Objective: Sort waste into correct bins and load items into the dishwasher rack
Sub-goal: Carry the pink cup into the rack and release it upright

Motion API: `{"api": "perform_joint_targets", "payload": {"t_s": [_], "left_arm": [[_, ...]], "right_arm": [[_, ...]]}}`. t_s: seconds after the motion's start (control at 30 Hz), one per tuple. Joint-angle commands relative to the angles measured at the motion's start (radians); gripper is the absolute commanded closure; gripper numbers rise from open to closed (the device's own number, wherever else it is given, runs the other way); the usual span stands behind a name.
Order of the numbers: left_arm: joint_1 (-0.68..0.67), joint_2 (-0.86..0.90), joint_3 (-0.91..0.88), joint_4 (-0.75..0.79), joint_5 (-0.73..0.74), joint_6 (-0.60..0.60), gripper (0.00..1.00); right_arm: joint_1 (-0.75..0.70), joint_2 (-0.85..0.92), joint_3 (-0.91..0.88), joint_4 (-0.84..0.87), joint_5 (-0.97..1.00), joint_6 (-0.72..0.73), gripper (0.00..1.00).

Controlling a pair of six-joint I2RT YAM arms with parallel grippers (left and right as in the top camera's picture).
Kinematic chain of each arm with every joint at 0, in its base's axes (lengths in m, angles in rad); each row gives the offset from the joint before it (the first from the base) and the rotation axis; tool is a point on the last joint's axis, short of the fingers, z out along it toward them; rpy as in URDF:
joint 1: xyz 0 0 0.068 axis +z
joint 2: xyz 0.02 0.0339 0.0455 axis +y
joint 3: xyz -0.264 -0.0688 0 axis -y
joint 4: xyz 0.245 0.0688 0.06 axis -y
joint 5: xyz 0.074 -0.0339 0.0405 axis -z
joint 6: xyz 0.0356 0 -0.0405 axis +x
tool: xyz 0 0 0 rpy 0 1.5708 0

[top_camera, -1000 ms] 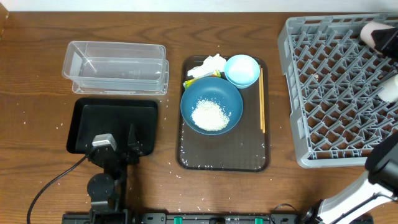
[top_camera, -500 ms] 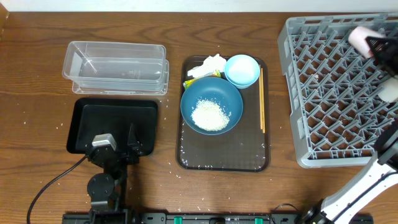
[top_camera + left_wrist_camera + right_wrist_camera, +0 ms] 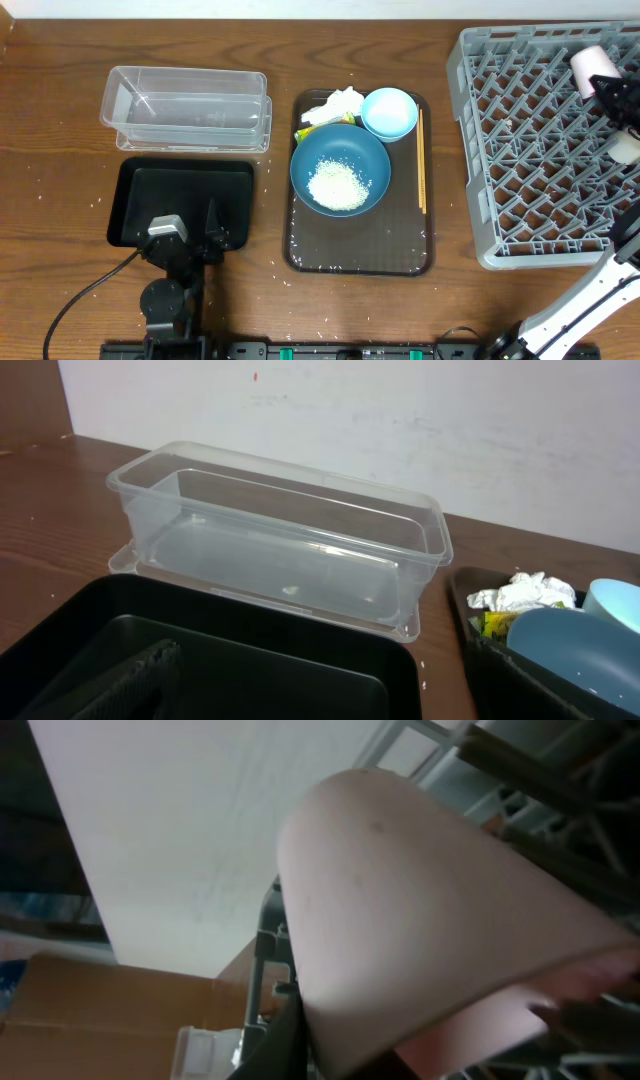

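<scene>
The pink cup (image 3: 588, 62) is clamped in our right jaws at the counter's far-right corner. Whether our left jaws are apart or together, we cannot tell.

The rack (image 3: 540, 150) fills the right side of the table, up to the far right corner. The far cup (image 3: 590, 65) sits at the rack's far right part, in the right gripper (image 3: 603, 82). The near cup (image 3: 625, 148) is in front of it.

The tray (image 3: 360, 255) lies in the middle. On it, the big bowl (image 3: 340, 170) holds the rice (image 3: 337, 184). Behind it are the napkin (image 3: 340, 103) and the wrapper (image 3: 303, 133) on the left and the small bowl (image 3: 389, 112) on the right. The chopsticks (image 3: 421, 160) lie along the tray's right side.

The deep bin (image 3: 186, 108) sits far left. The flat bin (image 3: 180, 190) lies in front of it.
</scene>
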Motion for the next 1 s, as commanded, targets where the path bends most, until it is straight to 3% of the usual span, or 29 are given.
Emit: {"api": "perform_joint_targets", "payload": {"t_s": [0.0, 0.37, 0.57, 0.97], "left_arm": [[0.005, -0.003, -0.020, -0.034, -0.020, -0.012, 0.08], [0.005, -0.003, -0.020, -0.034, -0.020, -0.012, 0.08], [0.005, -0.003, -0.020, -0.034, -0.020, -0.012, 0.08], [0.005, -0.003, -0.020, -0.034, -0.020, -0.012, 0.08]], "right_arm": [[-0.029, 0.019, 0.001, -0.045, 0.029, -0.011, 0.84], [-0.058, -0.212, 0.001, -0.266, 0.235, -0.064, 0.76], [-0.044, -0.396, 0.001, -0.414, 0.358, -0.119, 0.55], [0.071, -0.569, 0.001, -0.653, 0.801, -0.119, 0.60]]}}
